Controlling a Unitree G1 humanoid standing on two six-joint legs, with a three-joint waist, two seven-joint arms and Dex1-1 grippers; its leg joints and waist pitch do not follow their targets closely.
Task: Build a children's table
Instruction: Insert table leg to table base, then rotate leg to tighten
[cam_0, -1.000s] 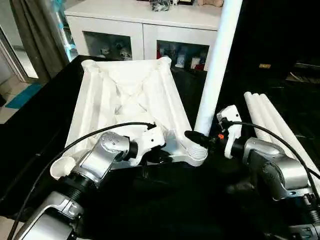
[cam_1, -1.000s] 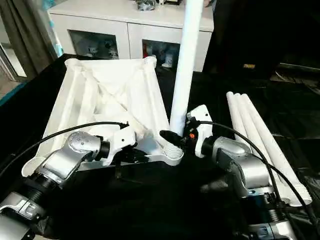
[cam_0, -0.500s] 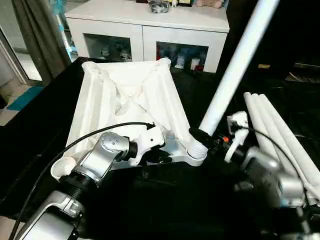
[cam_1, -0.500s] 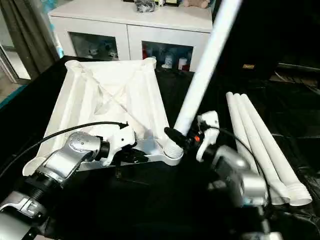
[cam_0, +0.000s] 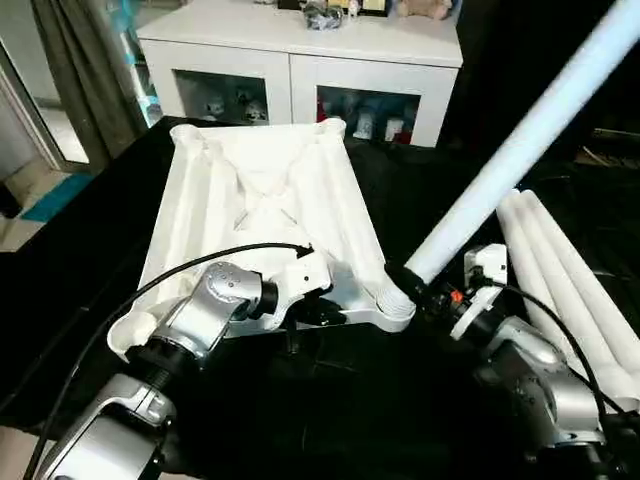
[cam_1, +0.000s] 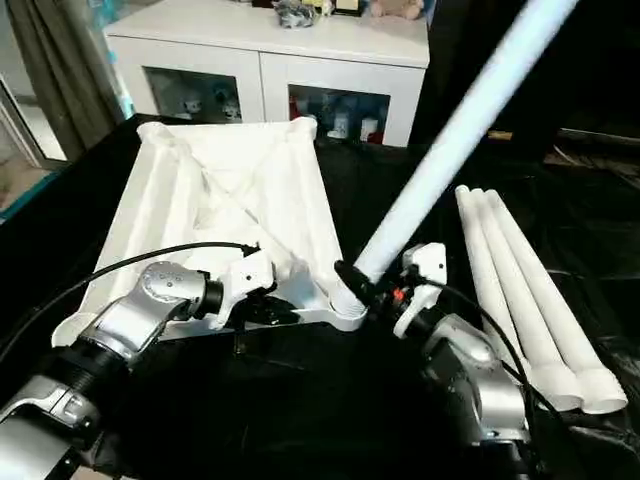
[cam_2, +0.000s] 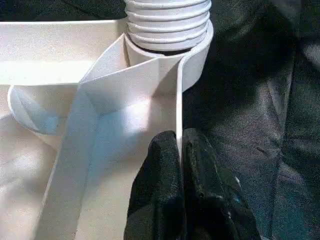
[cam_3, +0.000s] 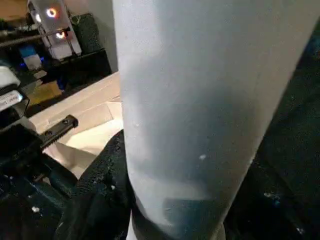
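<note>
Black fingers of the left gripper (cam_2: 181, 165) pinch the thin near rim wall of the upturned, ribbed white plastic tabletop (cam_0: 265, 200) on the black-sheeted worktop (cam_0: 80, 260), while the right gripper (cam_1: 372, 290) has its fingers wrapped around the base of a long white plastic tube leg (cam_0: 520, 150), whose threaded end sits at the round near-right corner socket (cam_0: 392, 308) and whose shaft leans steeply away to the right. Judged from this, the build is early: one leg is at its socket but not upright, three matching spare legs (cam_0: 565, 275) lie side by side on the worktop to the right, and the other corner sockets are empty. The left wrist view reveals the leg's screw ridges standing partly above the socket collar, a detail much smaller in the head views.
</note>
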